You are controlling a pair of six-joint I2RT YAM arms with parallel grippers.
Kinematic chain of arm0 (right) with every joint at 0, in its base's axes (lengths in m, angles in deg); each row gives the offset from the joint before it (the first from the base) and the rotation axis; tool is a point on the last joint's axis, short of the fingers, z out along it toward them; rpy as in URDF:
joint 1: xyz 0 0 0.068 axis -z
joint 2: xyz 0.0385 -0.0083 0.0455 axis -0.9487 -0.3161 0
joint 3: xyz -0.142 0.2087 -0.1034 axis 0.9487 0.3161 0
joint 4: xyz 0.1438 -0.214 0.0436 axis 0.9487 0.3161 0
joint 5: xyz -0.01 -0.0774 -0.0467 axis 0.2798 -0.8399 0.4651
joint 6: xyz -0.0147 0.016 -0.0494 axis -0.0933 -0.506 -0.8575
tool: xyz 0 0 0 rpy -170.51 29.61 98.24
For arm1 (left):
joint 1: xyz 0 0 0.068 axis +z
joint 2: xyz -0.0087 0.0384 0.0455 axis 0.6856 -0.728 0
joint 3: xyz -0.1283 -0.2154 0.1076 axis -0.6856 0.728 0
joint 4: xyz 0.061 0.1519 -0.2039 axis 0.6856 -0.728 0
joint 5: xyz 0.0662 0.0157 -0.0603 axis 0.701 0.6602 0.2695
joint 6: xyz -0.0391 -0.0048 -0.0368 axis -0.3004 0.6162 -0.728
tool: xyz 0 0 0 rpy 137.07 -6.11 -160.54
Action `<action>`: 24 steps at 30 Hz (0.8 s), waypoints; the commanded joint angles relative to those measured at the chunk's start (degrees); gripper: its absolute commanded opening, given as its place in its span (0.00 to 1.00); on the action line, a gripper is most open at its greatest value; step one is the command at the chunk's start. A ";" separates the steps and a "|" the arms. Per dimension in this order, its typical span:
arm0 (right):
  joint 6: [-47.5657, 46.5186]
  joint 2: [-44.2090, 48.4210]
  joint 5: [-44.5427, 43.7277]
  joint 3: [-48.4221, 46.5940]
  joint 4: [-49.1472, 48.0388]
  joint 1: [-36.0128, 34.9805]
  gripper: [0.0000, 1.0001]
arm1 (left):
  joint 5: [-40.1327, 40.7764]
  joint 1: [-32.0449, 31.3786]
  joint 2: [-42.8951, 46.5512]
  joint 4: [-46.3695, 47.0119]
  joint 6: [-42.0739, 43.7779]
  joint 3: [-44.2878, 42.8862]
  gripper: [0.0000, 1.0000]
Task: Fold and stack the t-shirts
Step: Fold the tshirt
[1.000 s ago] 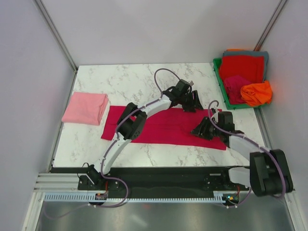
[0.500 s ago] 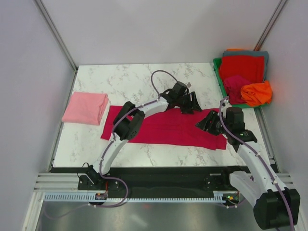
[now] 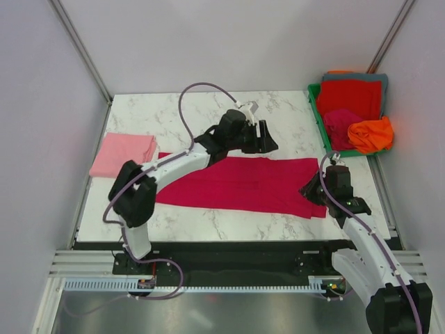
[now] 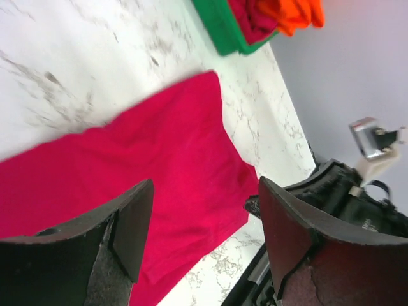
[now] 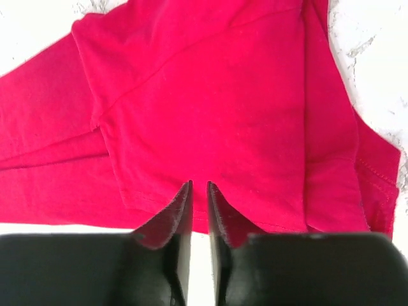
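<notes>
Left gripper is hanging open above the crimson t-shirt, which is lying spread across the marble table. Right gripper is standing almost closed at its hem; I cannot tell if it is pinching cloth.

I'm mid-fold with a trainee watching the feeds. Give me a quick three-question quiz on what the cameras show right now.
1. True or false: the left gripper has its jaws spread wide with nothing between them.
2. Pick one. The folded pink t-shirt lies: A) on the left arm's side of the crimson t-shirt; B) on top of it; C) on the right arm's side of it.
3. What colour is the crumpled t-shirt at the near end of the green bin?

Key: 1 true; 2 A; 3 orange.
</notes>
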 commanded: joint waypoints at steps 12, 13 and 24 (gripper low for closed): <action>0.07 -7.73 -7.89 -3.67 -0.67 -0.75 0.00 | 18.85 20.24 26.37 -23.11 9.25 16.92 0.02; 0.25 -8.88 -7.81 -4.02 -1.01 -1.18 0.00 | 19.20 21.65 26.38 -23.89 9.51 18.06 0.02; 2.98 -21.19 -13.60 -8.06 -3.04 -8.48 0.00 | 20.87 30.27 15.41 -27.94 8.56 18.69 0.02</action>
